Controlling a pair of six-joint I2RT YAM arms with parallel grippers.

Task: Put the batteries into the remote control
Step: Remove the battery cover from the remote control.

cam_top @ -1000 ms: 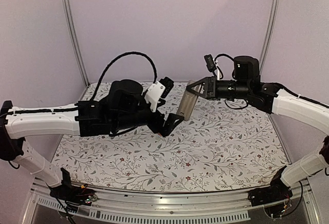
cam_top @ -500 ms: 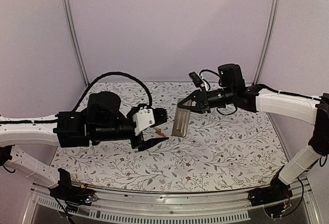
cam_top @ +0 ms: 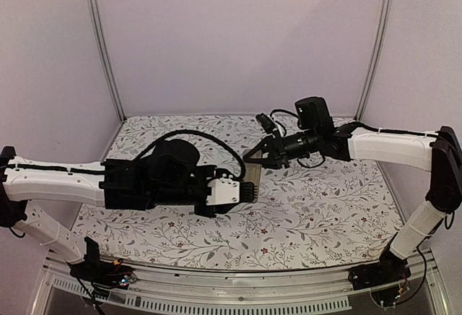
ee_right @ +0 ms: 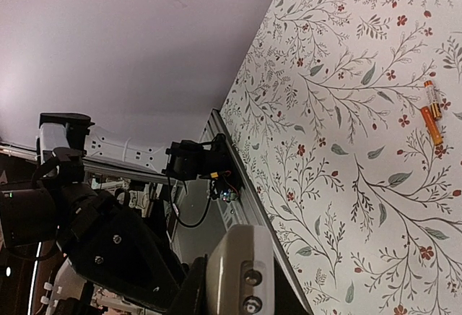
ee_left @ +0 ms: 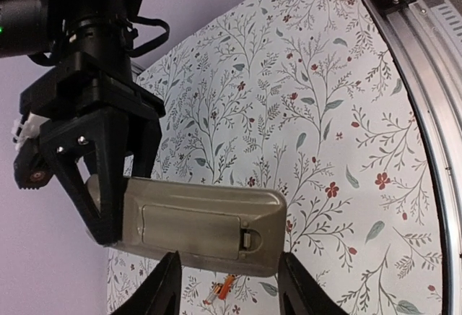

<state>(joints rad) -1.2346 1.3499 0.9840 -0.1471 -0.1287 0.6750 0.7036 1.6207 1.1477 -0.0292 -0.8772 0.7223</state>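
Observation:
The remote control (ee_left: 202,221) hangs above the table with its grey-tan back and closed battery cover facing the left wrist camera. My right gripper (cam_top: 260,156) is shut on one end of it. In the right wrist view the remote's white edge (ee_right: 242,272) with two round buttons fills the space between the fingers. My left gripper (ee_left: 231,293) sits just short of the remote's free end, its jaws apart and touching nothing. Two orange-red batteries (ee_left: 222,290) lie on the cloth below. The batteries (ee_right: 431,113) rest close together, almost end to end.
A floral cloth (cam_top: 325,214) covers the table. A metal rail (ee_left: 426,113) runs along the near edge. Purple walls and upright poles (cam_top: 101,48) close in the back and sides. The left arm's black body (ee_right: 108,243) is close beside the remote.
My left gripper has swung in to the remote's lower end and its jaws have narrowed. The right gripper has carried the remote lower and to the left.

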